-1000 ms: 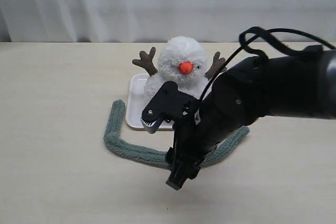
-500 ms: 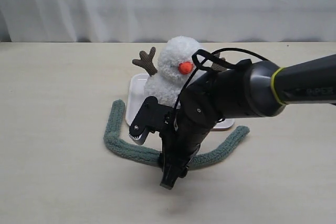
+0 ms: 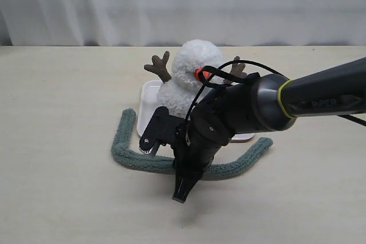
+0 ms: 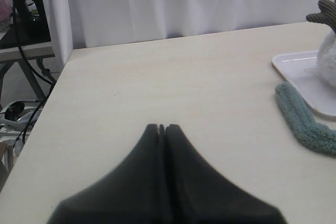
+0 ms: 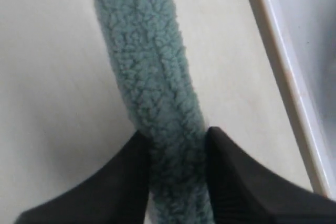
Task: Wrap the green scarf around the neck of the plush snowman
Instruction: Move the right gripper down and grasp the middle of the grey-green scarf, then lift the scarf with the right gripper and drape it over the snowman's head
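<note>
Jaws of the right gripper [image 5: 177,132] closing on the fuzzy sage-green plush scarf [image 5: 147,61], mid-length. Scarf lies in a shallow U on the pale surface [image 3: 57,112], curving past the front of the flat white rectangular tray [image 3: 146,112] that carries the fluffy white plush snowman [image 3: 189,72]. Jaws of the left gripper [image 4: 161,128] pressed together, empty.

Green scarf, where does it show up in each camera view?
Exterior view: green scarf curves before the white tray, middle hidden by the right arm.
Left wrist view: right edge, beside the tray.
Right wrist view: centre, between the fingers of the right gripper.
Shared landmark: the tray's rim.
</note>
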You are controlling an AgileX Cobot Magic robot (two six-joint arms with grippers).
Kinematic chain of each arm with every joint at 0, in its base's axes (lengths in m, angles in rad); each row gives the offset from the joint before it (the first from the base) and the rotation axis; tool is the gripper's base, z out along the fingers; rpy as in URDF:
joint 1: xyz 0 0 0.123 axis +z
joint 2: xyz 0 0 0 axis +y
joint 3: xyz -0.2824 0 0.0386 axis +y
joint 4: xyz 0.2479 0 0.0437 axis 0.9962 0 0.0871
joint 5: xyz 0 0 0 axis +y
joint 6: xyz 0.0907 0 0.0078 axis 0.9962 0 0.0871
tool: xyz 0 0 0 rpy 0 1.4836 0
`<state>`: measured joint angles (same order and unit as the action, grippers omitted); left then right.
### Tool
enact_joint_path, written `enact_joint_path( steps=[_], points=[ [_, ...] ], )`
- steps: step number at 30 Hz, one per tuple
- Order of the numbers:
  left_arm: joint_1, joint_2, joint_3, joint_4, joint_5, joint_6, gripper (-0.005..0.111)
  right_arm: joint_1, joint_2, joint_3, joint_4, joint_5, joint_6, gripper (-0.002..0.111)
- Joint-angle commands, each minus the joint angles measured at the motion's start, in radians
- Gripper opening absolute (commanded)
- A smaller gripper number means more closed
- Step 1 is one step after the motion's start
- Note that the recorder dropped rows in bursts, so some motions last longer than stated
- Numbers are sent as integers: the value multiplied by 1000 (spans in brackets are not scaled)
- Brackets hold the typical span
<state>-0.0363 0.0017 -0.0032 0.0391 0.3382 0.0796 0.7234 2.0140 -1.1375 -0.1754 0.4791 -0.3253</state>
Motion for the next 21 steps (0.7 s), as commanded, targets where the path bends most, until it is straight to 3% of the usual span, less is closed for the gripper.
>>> enact_joint_path(
  steps=[1, 2, 10, 17, 21],
  points=[
    [1, -2, 3, 1, -12, 2, 0, 0, 7, 9, -6, 32, -11, 10],
    [1, -2, 3, 1, -12, 2, 0, 0, -3, 9, -6, 38, -11, 4],
    [1, -2, 3, 1, -12, 2, 0, 57, -298, 9, -2, 93, -58, 4],
    [1, -2, 3, 1, -12, 2, 0, 67, -539, 9, -9, -26, -39, 4],
    [1, -2, 3, 1, -12, 2, 0, 64, -577, 9, -128, -139, 75, 4]
  ],
)
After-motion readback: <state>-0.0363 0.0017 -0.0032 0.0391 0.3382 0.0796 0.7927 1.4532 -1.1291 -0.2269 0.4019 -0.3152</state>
